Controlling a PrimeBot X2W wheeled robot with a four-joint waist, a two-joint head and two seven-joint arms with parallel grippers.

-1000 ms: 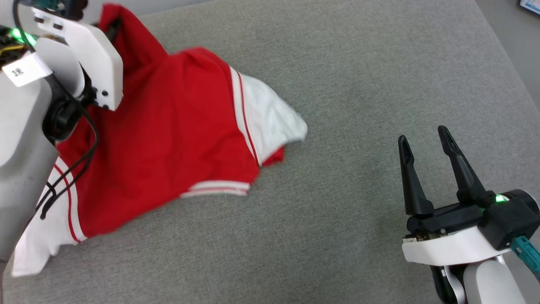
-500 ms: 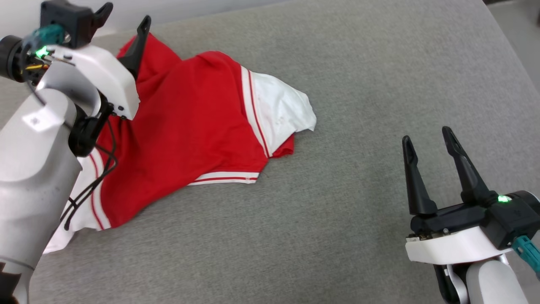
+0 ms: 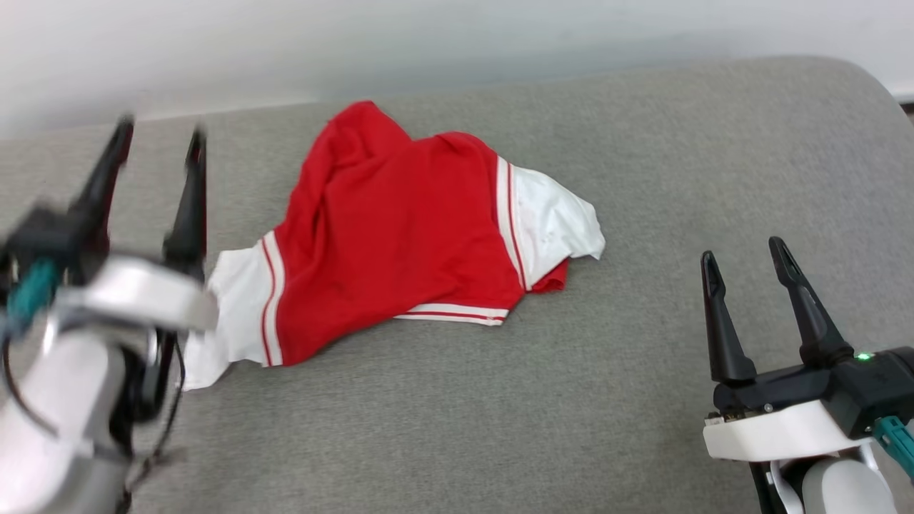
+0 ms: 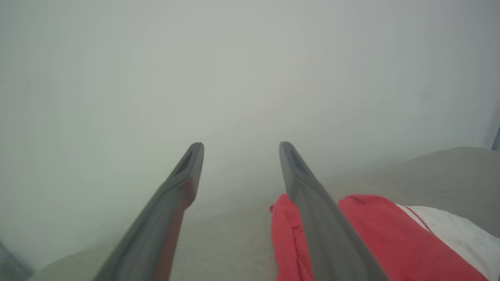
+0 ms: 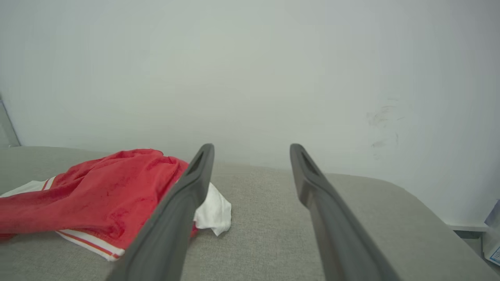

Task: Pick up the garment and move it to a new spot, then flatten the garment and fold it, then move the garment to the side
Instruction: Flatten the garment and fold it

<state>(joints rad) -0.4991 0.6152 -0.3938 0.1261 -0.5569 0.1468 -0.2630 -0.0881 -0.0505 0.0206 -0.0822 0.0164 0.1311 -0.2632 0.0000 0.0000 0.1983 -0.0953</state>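
Red-and-white jersey (image 3: 400,235) lies rumpled on a grey upholstered surface (image 3: 643,164) between two robot grippers.
The left gripper (image 3: 161,130), blurred, stands near the jersey's white sleeve, fingers spread and holding nothing; the right gripper (image 3: 742,250), well apart from the jersey, is likewise spread and empty. A pale wall (image 3: 357,43) rises behind.

Red garment (image 3: 400,235), white striped sleeves

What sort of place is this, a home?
Likely an indoor room, perhaps staged as a home: a red jersey lies on a grey fabric cushion like a sofa, with a plain pale wall behind.
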